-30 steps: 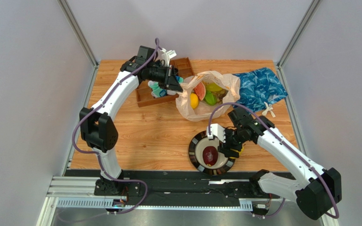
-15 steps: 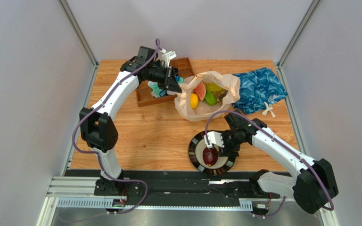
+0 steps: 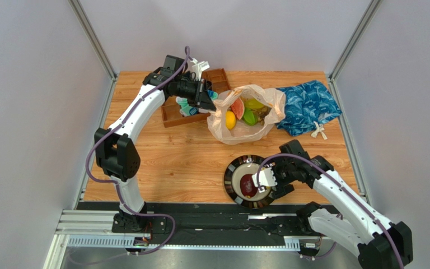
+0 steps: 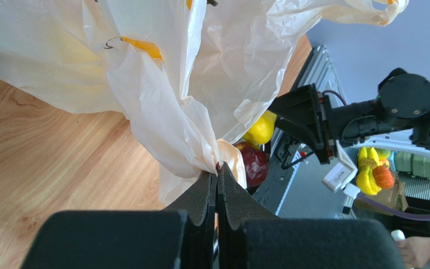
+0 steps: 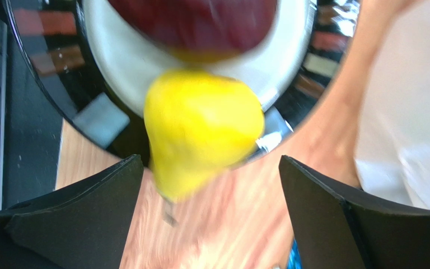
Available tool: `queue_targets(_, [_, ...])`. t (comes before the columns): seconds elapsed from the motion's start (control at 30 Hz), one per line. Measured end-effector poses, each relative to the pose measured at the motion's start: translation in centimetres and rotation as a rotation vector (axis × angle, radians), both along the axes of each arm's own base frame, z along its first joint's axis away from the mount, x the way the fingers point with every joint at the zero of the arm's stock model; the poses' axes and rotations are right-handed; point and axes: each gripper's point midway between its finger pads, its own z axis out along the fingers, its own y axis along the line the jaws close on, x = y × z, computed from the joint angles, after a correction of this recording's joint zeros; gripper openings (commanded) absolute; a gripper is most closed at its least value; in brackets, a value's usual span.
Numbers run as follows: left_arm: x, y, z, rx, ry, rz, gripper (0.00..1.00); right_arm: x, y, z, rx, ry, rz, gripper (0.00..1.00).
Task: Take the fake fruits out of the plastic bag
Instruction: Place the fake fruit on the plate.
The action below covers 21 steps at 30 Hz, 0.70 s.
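Note:
The beige plastic bag (image 3: 245,128) lies open at the back middle of the table. In it I see a watermelon slice (image 3: 237,107), an orange fruit (image 3: 230,119), a green piece (image 3: 249,117) and a yellow starfruit (image 3: 254,103). My left gripper (image 3: 211,104) is shut on the bag's rim (image 4: 200,151) and holds it up. My right gripper (image 3: 269,185) is open over the plate's (image 3: 229,178) right edge. A blurred yellow pear (image 5: 203,129) sits between its wide jaws, apart from both. The dark red fruit (image 3: 249,185) lies on the plate.
A wooden tray (image 3: 169,116) with teal-and-white packets stands left of the bag, under my left arm. A blue patterned bag (image 3: 307,106) lies at the back right. A black rail (image 3: 200,221) runs along the near edge.
My right gripper has come down a little, and its wrist has turned. The left arm and the bag have not moved.

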Motion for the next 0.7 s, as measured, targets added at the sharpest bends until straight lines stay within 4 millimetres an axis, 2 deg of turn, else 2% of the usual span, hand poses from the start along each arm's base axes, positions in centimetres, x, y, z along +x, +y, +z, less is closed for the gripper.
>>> queue_targets(0.13, [-0.2,-0.2,0.3,-0.018,0.006,-0.009,0.02,0.6,-0.7,3.0,0.003,-0.039,-0.029,0.98])
queue_targets(0.3, [-0.3,-0.2,0.4,-0.023,0.011,-0.012,0.02,2.0,-0.1,7.4,0.046,-0.071,-0.083,0.96])
queue_targets(0.4, [-0.3,-0.3,0.4,-0.024,0.012,-0.012,0.02,3.3,1.1,10.0,0.102,-0.065,-0.136,0.93])
queue_targets(0.57, [-0.3,-0.3,0.4,-0.026,0.015,-0.013,0.02,6.7,4.2,14.8,0.262,-0.058,-0.243,0.91])
queue_targets(0.67, [-0.3,-0.3,0.4,-0.026,0.015,-0.013,0.02,9.0,6.0,16.7,0.363,-0.051,-0.323,0.84])
queue_targets(0.7, [-0.3,-0.3,0.4,-0.025,0.015,-0.012,0.02,9.8,6.5,17.1,0.392,-0.044,-0.353,0.76])
